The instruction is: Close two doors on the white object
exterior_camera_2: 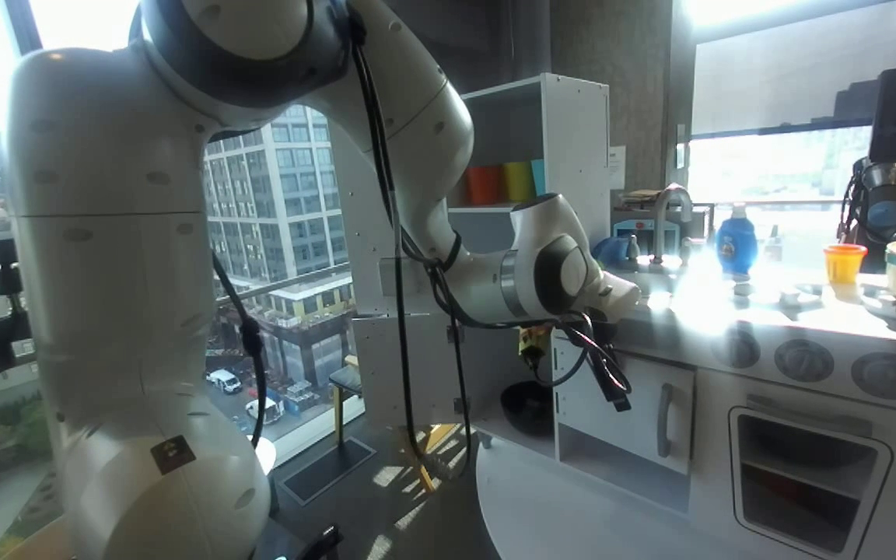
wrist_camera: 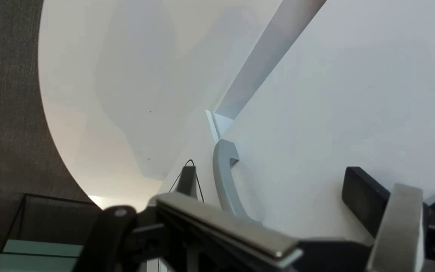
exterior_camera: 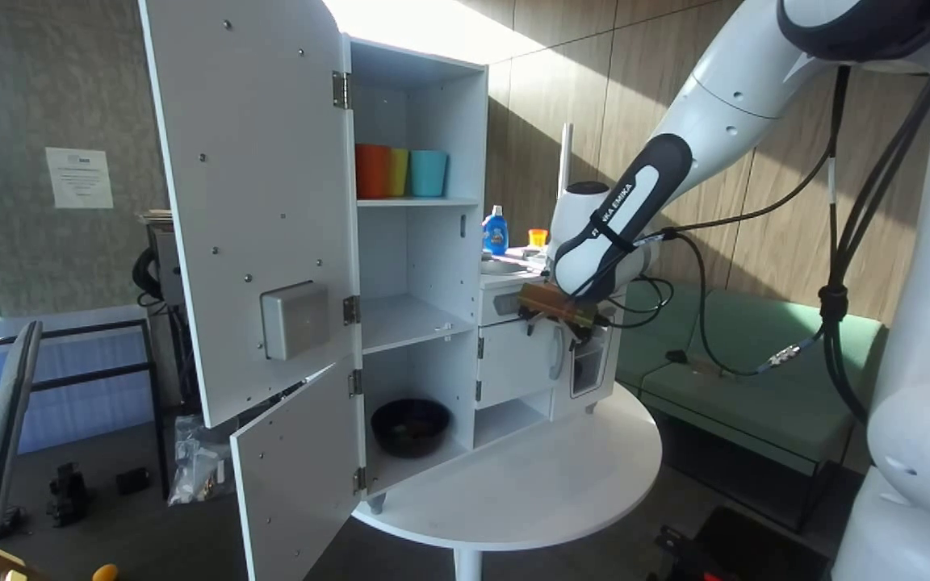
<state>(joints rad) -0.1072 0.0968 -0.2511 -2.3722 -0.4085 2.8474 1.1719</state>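
The white cabinet (exterior_camera: 419,323) stands on a round table. Its low left door (exterior_camera: 303,476), a small white panel, hangs wide open. The small door with a grey handle (exterior_camera: 517,363) looks shut, flush with the cabinet front; it also shows in an exterior view (exterior_camera_2: 635,412). My gripper (exterior_camera: 554,329) is at the upper part of this handled door. In the wrist view my gripper (wrist_camera: 276,192) is open and empty, with its fingertips spread in front of the door face. The grey handle (wrist_camera: 225,173) shows between the fingertips, nearer the left one. Its lower end is hidden behind the gripper.
The tall white door (exterior_camera: 263,202) with a grey plate stands open above the low left door. A black bowl (exterior_camera: 411,428) sits in the bottom compartment. Cups (exterior_camera: 428,173) stand on a shelf. The oven door (exterior_camera_2: 806,474) is beside the handled door. The round table (exterior_camera: 546,492) is below.
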